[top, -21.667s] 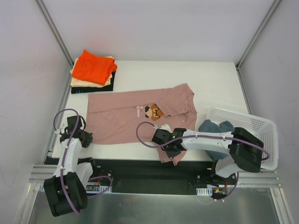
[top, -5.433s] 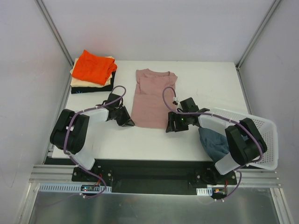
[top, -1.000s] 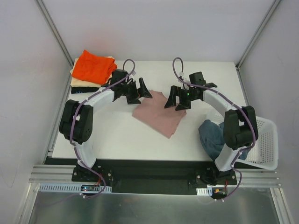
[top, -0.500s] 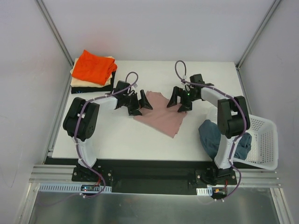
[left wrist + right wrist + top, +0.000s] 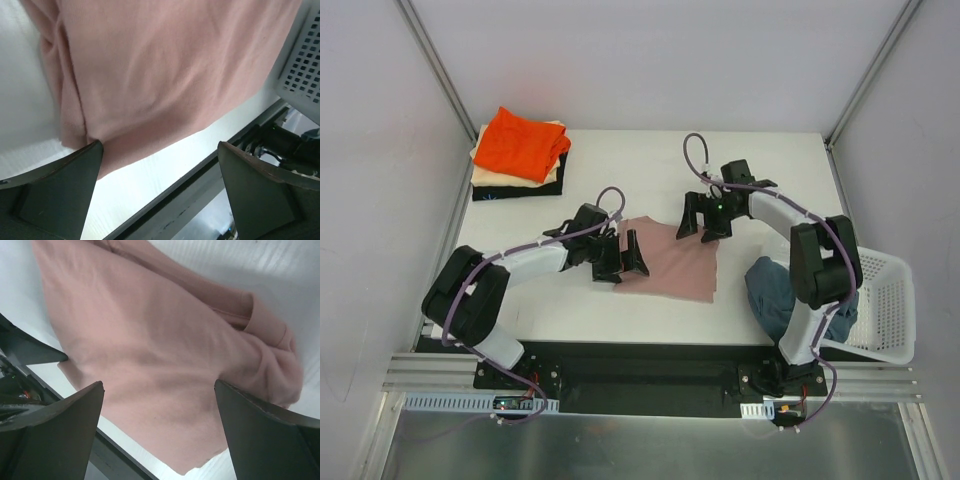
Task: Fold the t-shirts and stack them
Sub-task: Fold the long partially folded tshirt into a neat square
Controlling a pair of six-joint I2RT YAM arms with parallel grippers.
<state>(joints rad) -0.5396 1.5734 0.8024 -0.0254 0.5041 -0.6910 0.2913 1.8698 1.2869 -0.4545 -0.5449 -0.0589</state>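
Observation:
The dusty pink t-shirt [image 5: 672, 264] lies folded into a small rectangle on the white table [image 5: 570, 300]. My left gripper [image 5: 622, 262] stands open at its left edge, low over the cloth, nothing between the fingers. In the left wrist view the pink t-shirt [image 5: 160, 75] fills the top and the left gripper [image 5: 160, 192] spans its near edge. My right gripper [image 5: 704, 222] is open over the shirt's far edge. In the right wrist view the pink t-shirt [image 5: 165, 365] lies under the open right gripper [image 5: 160, 430]. Folded orange [image 5: 520, 143], cream [image 5: 553, 172] and black [image 5: 515, 190] t-shirts are stacked at the back left.
A white mesh basket [image 5: 885, 300] sits tilted at the table's right edge, with a slate blue t-shirt [image 5: 770, 288] spilling out of it onto the table. The basket [image 5: 302, 75] also shows at the right of the left wrist view. The table's front edge is near the pink shirt.
Both arms have moved toward the far side, now open. The pink t-shirt has turned from a diamond to a squarer lie and sits slightly nearer the front.

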